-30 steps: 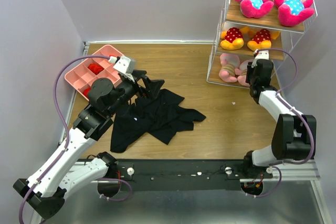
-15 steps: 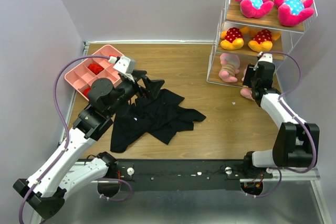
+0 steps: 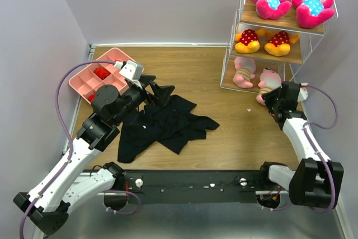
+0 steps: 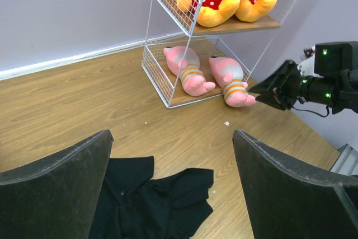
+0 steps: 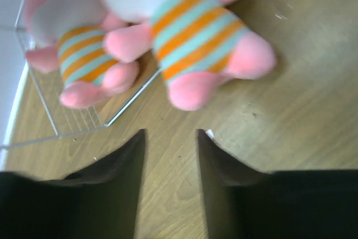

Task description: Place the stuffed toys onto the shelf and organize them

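The near pink doll [image 3: 268,80] lies on the bottom tier of the shelf [image 3: 292,59], head toward 1 o'clock, feet toward 7 o'clock and poking past the front edge. A second ago the right gripper [image 5: 170,136] reached in over it. Now it sits back at 5 o'clock. Only its wrist view shows the fingers partly apart, empty. The left gripper [image 4: 172,138] gapes wide, empty, above the black garment [image 3: 162,121].

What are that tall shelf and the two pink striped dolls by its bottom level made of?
The shelf: thin white wire, probably painted metal, with light brown boards showing wood grain, matte. The pink striped dolls: soft, fuzzy plush fabric, seemingly stuffed, given their rounded, puffy limbs.
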Controlling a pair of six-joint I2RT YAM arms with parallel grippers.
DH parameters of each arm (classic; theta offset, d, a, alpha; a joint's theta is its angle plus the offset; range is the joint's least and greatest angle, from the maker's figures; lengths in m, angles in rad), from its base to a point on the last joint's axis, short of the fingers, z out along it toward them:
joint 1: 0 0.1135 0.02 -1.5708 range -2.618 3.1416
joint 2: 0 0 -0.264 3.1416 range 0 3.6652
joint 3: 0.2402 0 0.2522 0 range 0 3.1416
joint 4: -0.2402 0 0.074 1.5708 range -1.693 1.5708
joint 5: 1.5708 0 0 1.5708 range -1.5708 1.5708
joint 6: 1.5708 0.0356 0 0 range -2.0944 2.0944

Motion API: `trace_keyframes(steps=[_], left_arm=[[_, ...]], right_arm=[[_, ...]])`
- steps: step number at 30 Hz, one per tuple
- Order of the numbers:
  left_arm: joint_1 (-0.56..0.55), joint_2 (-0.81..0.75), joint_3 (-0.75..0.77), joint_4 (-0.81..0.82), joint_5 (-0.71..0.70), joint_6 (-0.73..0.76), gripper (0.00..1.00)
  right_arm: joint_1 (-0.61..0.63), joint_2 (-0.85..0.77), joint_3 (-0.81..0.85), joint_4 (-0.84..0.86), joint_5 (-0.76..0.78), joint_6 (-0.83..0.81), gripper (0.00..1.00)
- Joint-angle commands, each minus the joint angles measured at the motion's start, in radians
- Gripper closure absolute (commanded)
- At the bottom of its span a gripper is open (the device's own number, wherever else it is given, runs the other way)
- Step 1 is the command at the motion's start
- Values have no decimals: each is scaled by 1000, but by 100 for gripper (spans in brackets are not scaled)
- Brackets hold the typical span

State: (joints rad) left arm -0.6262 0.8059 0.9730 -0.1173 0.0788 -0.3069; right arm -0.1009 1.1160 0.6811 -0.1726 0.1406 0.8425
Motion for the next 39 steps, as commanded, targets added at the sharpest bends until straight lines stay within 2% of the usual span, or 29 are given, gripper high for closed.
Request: trace_keyframes(steps=[1, 3, 10, 15, 24, 34, 39], left_arm=[[-4, -5, -10, 27, 22, -4, 1], [-4, -4, -8, 25, 30, -6, 1], [-4, -7, -5, 21, 27, -3, 1], [-4, -7, -3, 19, 22, 2, 1], [-4, 1, 0, 16, 22, 5, 1], [-4, 12, 1, 13, 30, 6, 1], [-4, 13, 3, 13, 44, 2, 1]], right_arm=[[-141, 27, -58, -18, -104, 214, 61], [-196, 68, -75, -16, -168, 227, 71], [-220, 111, -140, 64, -154, 239, 84], [-221, 153, -146, 152, -96, 231, 85], [-223, 324, -54, 297, -134, 191, 85], [-223, 335, 6, 409, -127, 133, 86], [-221, 403, 49, 439, -134, 139, 86]])
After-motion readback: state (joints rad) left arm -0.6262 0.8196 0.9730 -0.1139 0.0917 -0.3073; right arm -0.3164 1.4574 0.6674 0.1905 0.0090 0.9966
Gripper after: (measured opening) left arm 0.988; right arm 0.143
